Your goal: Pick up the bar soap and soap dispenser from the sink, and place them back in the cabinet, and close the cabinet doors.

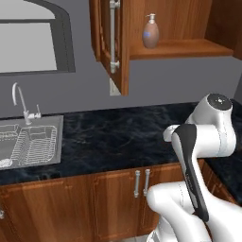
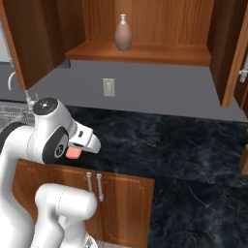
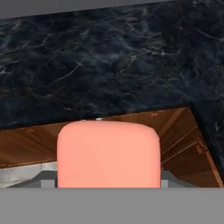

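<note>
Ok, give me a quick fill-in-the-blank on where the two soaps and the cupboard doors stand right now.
1. The soap dispenser stands upright on the cabinet ____.
2. The claw is shut on the ____, a salmon-orange block.
3. The cabinet doors are ____.
4. The claw's load hangs over the edge of the dark marble ____, above the lower cupboards.

Missing words: shelf; bar soap; open; counter
</note>
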Robot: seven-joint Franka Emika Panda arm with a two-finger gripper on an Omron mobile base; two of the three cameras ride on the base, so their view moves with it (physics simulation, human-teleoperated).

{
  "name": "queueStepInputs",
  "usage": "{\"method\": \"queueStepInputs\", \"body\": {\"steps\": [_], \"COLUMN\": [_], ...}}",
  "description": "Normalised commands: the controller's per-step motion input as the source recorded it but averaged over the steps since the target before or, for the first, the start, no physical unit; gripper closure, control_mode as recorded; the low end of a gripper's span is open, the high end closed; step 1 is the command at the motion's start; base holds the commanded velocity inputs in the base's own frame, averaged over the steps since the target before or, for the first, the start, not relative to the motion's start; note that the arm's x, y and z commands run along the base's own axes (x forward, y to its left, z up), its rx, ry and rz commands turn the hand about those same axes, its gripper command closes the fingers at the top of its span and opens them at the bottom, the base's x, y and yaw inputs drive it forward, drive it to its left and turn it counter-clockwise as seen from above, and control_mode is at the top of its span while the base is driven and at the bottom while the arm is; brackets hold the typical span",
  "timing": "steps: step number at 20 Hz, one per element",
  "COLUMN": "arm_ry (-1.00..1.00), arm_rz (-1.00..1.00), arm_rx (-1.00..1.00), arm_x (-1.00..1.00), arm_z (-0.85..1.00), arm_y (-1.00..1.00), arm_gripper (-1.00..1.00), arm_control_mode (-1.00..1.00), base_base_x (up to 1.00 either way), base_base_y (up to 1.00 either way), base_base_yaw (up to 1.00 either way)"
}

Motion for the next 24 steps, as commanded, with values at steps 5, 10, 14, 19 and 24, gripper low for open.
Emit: {"method": "queueStepInputs", "body": {"steps": [5, 10, 14, 19, 24], "arm_ry": [0.00, 0.00, 0.00, 0.00, 0.00], "arm_rz": [0.00, 0.00, 0.00, 0.00, 0.00], "arm_rx": [0.00, 0.00, 0.00, 0.00, 0.00], "arm_x": [0.00, 0.00, 0.00, 0.00, 0.00], "arm_z": [0.00, 0.00, 0.00, 0.00, 0.00], "arm_y": [0.00, 0.00, 0.00, 0.00, 0.00], "arm_gripper": [1.00, 1.00, 1.00, 1.00, 1.00], "arm_control_mode": [1.00, 1.00, 1.00, 1.00, 1.00], "base_base_x": [0.29, 0.32, 0.37, 0.36, 0.35], "base_base_y": [-0.37, -0.29, -0.23, -0.23, -0.24], "base_base_yaw": [0.00, 0.00, 0.00, 0.00, 0.00]}}
